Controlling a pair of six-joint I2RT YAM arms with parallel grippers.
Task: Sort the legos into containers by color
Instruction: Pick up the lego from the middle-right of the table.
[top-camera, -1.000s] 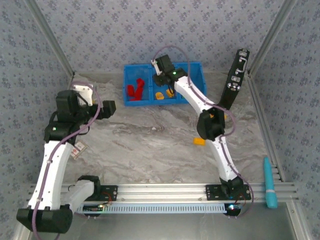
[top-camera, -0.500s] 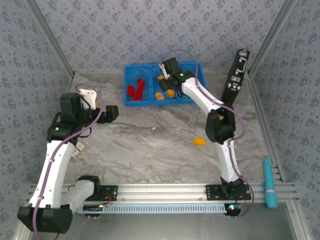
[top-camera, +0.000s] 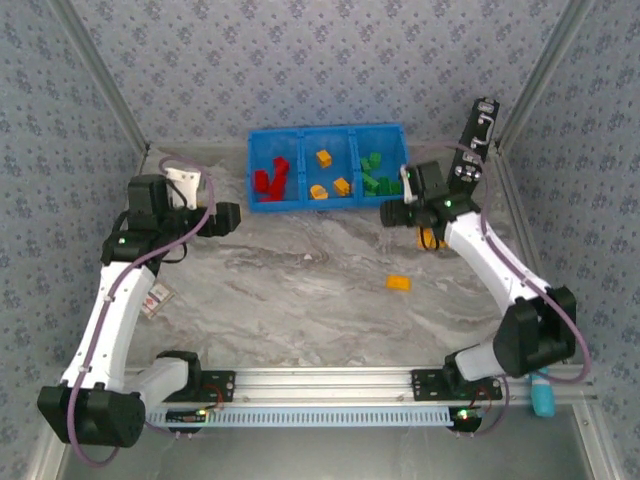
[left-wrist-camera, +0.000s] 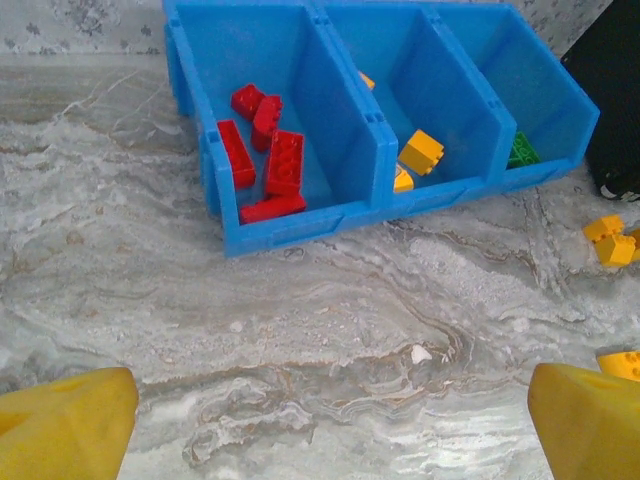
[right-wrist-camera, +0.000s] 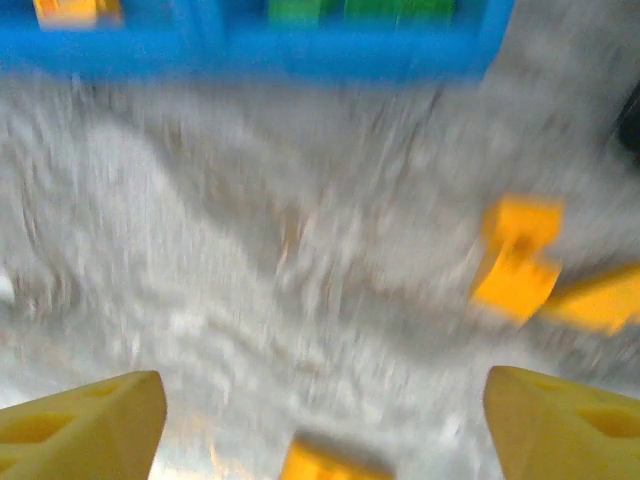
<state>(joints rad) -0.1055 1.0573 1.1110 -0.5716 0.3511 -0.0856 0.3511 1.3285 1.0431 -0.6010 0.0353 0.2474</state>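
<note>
Legos (top-camera: 399, 283) of orange lie loose right of centre below the blue bin (top-camera: 326, 131); left gripper (left-wrist-camera: 330, 400) and right gripper (top-camera: 392, 212) both gape empty, and a skewed descent could knock one aside.

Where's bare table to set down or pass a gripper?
Free: grey marbled tabletop between bright blue plastic bin and aluminium rail, bar one orange brick. Crowded: loose orange bricks by right gripper, beside black upright case.

right end effector (top-camera: 388, 213) has swung off the blue bin (top-camera: 285, 207) to its right, jaws now apart.
</note>
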